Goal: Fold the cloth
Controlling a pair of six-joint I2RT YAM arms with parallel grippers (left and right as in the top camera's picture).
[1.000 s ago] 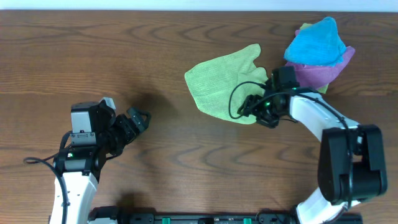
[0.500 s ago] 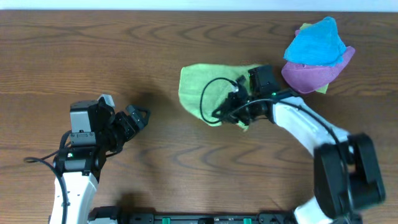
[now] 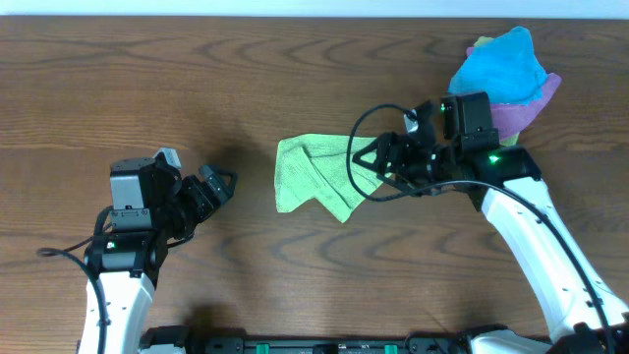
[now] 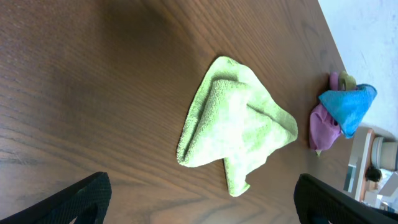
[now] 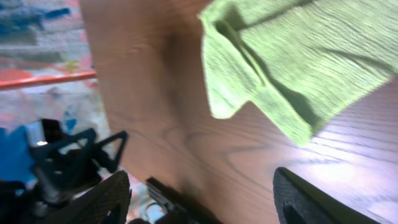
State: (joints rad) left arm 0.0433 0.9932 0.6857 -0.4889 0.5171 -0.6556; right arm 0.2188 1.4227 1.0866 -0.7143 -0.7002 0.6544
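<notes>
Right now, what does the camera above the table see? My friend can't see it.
A rumpled lime-green cloth lies in the middle of the wooden table, the right gripper open at its right edge. The left gripper sits open off to the left, and a blue cloth lies piled on a purple cloth in the top right corner.
</notes>
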